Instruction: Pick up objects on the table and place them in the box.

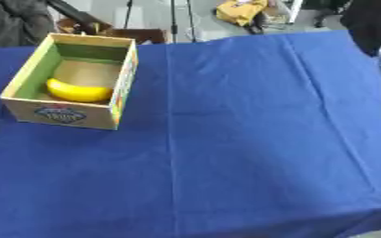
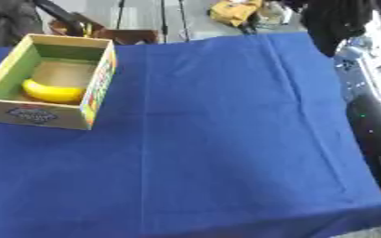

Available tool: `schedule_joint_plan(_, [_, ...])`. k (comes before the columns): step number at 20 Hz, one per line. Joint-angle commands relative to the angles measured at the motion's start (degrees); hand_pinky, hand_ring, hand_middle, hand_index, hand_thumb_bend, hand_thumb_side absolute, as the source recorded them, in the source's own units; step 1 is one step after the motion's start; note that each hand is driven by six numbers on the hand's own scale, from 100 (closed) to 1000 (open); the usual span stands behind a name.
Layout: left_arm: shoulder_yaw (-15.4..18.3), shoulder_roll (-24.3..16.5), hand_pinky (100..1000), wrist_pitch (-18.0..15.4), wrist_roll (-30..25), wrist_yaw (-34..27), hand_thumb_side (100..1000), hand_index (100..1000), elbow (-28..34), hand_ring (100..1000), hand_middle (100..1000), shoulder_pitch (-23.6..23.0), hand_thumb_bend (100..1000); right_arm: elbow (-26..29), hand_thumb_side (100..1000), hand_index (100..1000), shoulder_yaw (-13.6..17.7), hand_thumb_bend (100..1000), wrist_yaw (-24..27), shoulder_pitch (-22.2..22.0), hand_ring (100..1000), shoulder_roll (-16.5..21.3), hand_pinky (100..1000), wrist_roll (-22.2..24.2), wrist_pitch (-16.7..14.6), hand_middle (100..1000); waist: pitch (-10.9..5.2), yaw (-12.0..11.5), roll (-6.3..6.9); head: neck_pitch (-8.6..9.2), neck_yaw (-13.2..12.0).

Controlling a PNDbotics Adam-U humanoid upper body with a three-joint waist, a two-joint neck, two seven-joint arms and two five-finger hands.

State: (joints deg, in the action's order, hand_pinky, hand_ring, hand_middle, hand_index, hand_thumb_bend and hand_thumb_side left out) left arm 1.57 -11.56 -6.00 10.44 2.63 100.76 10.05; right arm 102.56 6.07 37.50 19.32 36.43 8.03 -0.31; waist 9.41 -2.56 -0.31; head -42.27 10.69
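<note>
Fingers: we cannot see ours, so we cannot tell | yellow thing sits inside box | blue tabletop looks bare | next: we look for more things.

A creased blue cloth covers the tabletop across most of the frame, with pale grey floor, thin dark stand legs and a crumpled yellow bag along the top edge.
</note>
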Motion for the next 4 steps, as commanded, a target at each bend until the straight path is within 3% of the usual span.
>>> schedule_joint_plan(1, [0.7, -1.19, 589, -0.04, 0.59, 0.42, 867, 583, 0.47, 562, 519, 0.14, 416, 2.41, 821, 660, 1.05, 100, -1.54, -1.5, 886, 0.58, 733, -0.31, 0.04, 798, -0.54, 0.39, 0.2, 0.0, -0.65])
schedule_joint_plan(4, [0.75, -1.08, 590, -0.07, 0.73, 0.8, 869, 583, 0.41, 563, 520, 0.05, 415, 2.79, 827, 660, 1.22, 100, -3.79, -3.72, 893, -1.08, 737, 0.2, 0.25, 802, -0.28, 0.91, 0.51, 0.12, -0.98])
